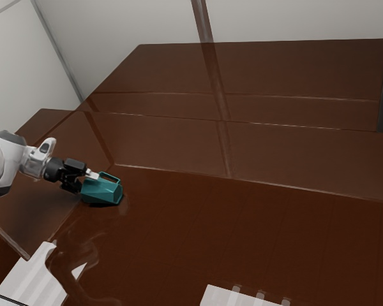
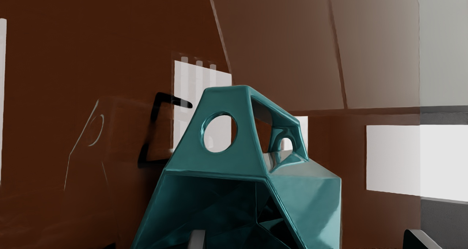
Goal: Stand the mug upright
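Note:
The teal, angular mug [image 1: 102, 190] lies on its side on the brown table [image 1: 242, 242], its handle upward and its mouth toward the hand. At that mouth is my gripper [image 1: 83, 180], reaching in from the exterior view's left. In the wrist view the mug [image 2: 303, 201] shows its dark hollow and its handle with a round hole. The gripper [image 2: 309, 239] is open there: one fingertip [image 2: 197, 238] stands in front of or inside the mouth, the other stands outside the mug, apart from its side wall. The mug's base is hidden.
Pale walls [image 1: 293, 19] rise behind the table's far edge. White striped patches [image 1: 233, 297] show at the exterior view's bottom. A dark shadow [image 2: 155, 110] of the mug falls on the surface beside it.

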Controlling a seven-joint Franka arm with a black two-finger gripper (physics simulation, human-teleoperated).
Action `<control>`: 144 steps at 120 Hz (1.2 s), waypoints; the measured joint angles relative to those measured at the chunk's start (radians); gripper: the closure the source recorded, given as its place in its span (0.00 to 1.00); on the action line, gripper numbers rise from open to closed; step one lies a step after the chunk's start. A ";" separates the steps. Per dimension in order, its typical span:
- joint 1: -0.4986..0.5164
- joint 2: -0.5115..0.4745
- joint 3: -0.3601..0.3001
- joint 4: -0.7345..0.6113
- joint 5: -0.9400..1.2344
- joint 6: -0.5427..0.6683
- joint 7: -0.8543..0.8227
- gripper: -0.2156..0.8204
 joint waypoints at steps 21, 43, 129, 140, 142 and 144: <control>-0.011 -0.004 0.000 -0.024 -0.027 0.001 0.059 0.43; -0.018 -0.004 0.000 -0.037 -0.048 -0.002 0.092 0.75; -0.066 -0.060 0.004 0.017 -0.079 -0.013 0.137 0.95; -0.119 -0.082 -0.002 0.101 0.007 0.052 0.134 0.95; -0.130 -0.084 -0.004 0.121 0.034 0.070 0.134 0.95; -0.140 -0.086 -0.006 0.137 0.060 0.087 0.133 0.95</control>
